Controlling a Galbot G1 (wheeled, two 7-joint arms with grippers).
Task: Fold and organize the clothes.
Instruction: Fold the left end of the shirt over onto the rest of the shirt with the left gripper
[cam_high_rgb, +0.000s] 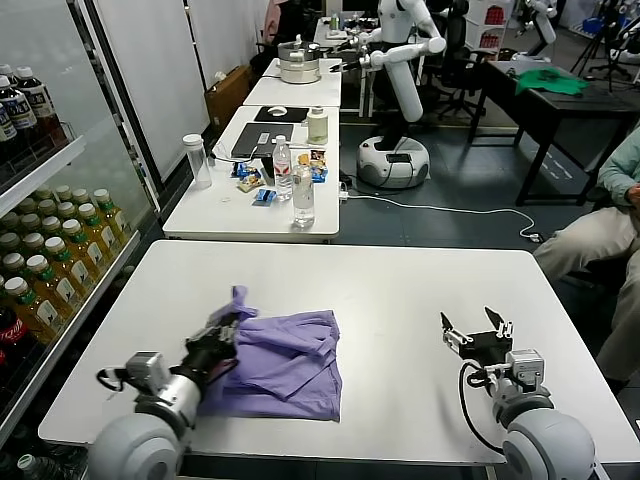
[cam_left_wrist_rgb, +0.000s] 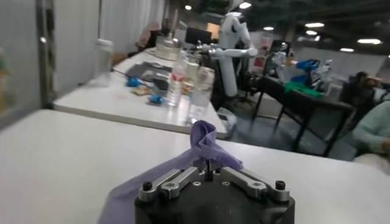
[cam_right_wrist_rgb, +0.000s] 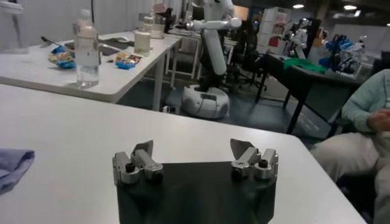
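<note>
Left gripper (cam_high_rgb: 226, 330) clamped on one lavender T-shirt (cam_high_rgb: 285, 362), corner lifted; right gripper (cam_high_rgb: 478, 331) spread wide, holding nothing, above white table (cam_high_rgb: 420, 290).

Lavender T-shirt (cam_high_rgb: 290, 362): soft matt cloth, creased and wrinkled, a pinched fold looking thin and limp. Table (cam_high_rgb: 400, 300): smooth white top, faint satin sheen. Left gripper (cam_left_wrist_rgb: 209, 175): bare brushed-metal fingers with dark screws on a matt black plastic body. Right gripper (cam_right_wrist_rgb: 194, 159): same grey metal fingers, matt black housing. Water bottle (cam_high_rgb: 303, 195): clear glossy plastic.
</note>
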